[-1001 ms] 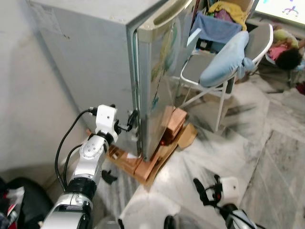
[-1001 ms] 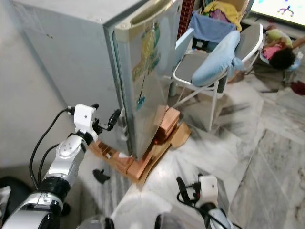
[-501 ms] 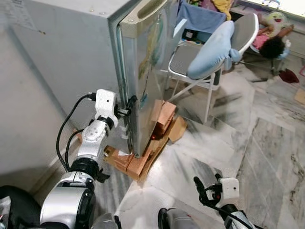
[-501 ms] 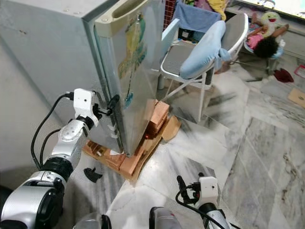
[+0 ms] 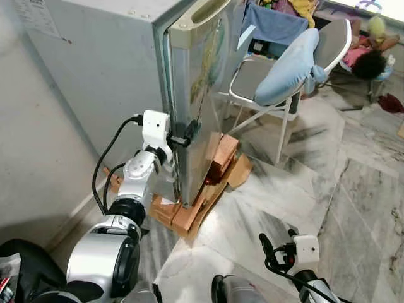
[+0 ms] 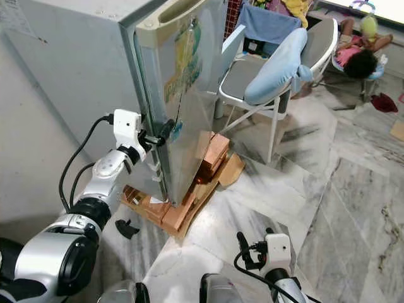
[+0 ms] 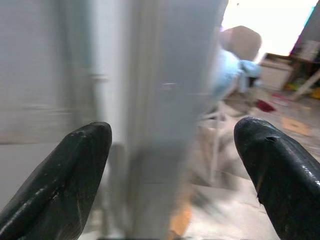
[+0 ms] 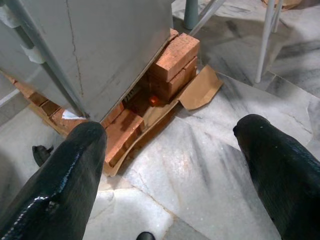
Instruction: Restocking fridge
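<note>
Fridge (image 5: 113, 69), grey and with its door shut, stands on bricks (image 8: 172, 60) and flattened cardboard (image 8: 200, 90) against the wall, on a marble floor (image 5: 353, 189). Left hand (image 5: 189, 132) is raised to the door's front edge about halfway up, fingers (image 7: 60, 185) apart with the edge of the door between them. Right hand (image 5: 278, 249) hangs low over the floor, fingers (image 8: 55, 185) spread wide and holding nothing. Behind the fridge a folding chair (image 5: 265, 76) carries a light-blue cushion (image 5: 290, 66), with blue cloth (image 5: 278, 28) draped behind it.
</note>
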Tool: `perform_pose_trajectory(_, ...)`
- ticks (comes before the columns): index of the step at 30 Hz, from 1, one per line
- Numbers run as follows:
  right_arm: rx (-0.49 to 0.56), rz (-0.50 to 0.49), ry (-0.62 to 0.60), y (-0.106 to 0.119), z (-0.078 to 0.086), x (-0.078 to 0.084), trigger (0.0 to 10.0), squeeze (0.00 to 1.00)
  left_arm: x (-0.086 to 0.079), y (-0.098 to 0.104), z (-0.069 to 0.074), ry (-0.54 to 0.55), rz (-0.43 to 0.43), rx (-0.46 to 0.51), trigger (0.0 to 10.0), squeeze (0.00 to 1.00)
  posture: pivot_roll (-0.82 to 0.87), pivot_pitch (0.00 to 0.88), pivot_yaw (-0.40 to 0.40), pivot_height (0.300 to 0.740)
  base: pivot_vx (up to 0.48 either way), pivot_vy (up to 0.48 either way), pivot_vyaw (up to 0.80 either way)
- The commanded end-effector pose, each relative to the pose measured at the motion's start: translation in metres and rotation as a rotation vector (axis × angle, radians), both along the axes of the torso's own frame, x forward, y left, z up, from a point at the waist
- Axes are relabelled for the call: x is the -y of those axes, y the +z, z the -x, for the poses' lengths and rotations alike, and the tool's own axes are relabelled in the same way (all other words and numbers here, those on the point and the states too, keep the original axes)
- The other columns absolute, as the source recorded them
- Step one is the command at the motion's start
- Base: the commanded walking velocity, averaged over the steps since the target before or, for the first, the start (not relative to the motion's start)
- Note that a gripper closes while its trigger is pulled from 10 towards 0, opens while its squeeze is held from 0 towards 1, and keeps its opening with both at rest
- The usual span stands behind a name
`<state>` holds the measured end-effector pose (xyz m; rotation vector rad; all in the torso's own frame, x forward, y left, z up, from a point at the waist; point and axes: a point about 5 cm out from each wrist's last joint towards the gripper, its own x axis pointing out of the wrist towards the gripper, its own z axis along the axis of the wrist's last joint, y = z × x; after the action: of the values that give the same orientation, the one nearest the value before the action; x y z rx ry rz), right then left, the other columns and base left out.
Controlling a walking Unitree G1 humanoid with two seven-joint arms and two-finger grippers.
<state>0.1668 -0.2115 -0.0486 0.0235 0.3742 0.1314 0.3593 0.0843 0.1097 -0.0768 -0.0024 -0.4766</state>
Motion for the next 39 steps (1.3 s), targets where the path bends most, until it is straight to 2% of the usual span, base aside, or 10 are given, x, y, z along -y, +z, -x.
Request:
perform_pose_trajectory(1,-0.007,0.001,-0.014,-0.002,0.003,0.002,10.0,0.00,0.021,0.009,-0.001,-0.086,-0.011,0.028,10.0,0.00,-0.18,0.101,-0.021,0.740,0.000,0.000,0.00)
perform_pose_trajectory(5,-0.006,0.003,-0.014,-0.001,0.002,0.001,10.0,0.00,0.049,0.012,0.004,-0.182,-0.008,0.028,10.0,0.00,-0.18,0.095,-0.019,0.740,0.000,0.000,0.00)
perform_pose_trajectory(7,-0.004,0.003,-0.015,-0.001,0.001,0.000,10.0,0.00,0.084,0.021,0.013,-0.300,-0.002,0.053,10.0,0.00,-0.19,0.089,-0.014,0.740,0.000,0.000,0.00)
perform_pose_trajectory(13,0.000,0.003,-0.022,-0.001,-0.001,0.000,10.0,0.00,0.152,0.044,0.045,-0.573,0.063,0.140,10.0,0.00,-0.18,0.082,-0.009,0.740,0.000,0.000,0.00)
perform_pose_trajectory(18,-0.001,0.000,-0.024,-0.001,-0.001,-0.002,10.0,0.00,0.164,0.042,0.062,-0.688,0.096,0.152,10.0,0.00,-0.17,0.078,-0.007,0.740,0.000,0.000,0.00)
perform_pose_trajectory(20,-0.001,-0.003,-0.025,-0.001,-0.002,-0.003,10.0,0.00,0.158,0.036,0.061,-0.683,0.095,0.133,10.0,0.00,-0.16,0.075,-0.006,0.740,0.000,0.000,0.00)
perform_pose_trajectory(25,0.001,-0.007,-0.027,0.000,-0.008,-0.002,10.0,0.00,0.079,0.006,0.035,-0.458,-0.003,0.088,10.0,0.00,-0.13,0.069,-0.012,0.740,0.053,-0.125,-0.11)
perform_pose_trajectory(27,0.001,-0.007,-0.028,0.001,-0.011,-0.001,10.0,0.00,0.070,0.004,0.032,-0.428,-0.010,0.083,10.0,0.00,-0.13,0.069,-0.012,0.740,0.266,-0.379,-0.56)
perform_pose_trajectory(31,0.076,-0.008,-0.015,0.014,-0.027,0.001,10.0,0.00,0.002,-0.013,0.029,-0.224,-0.071,0.057,10.0,0.00,-0.09,0.056,-0.018,0.740,0.139,-0.401,-0.51)
perform_pose_trajectory(39,0.134,-0.002,0.000,0.025,-0.037,-0.003,10.0,0.00,-0.012,-0.025,0.041,-0.133,-0.066,0.045,10.0,0.00,-0.08,0.046,-0.025,0.740,0.331,-0.311,0.00)
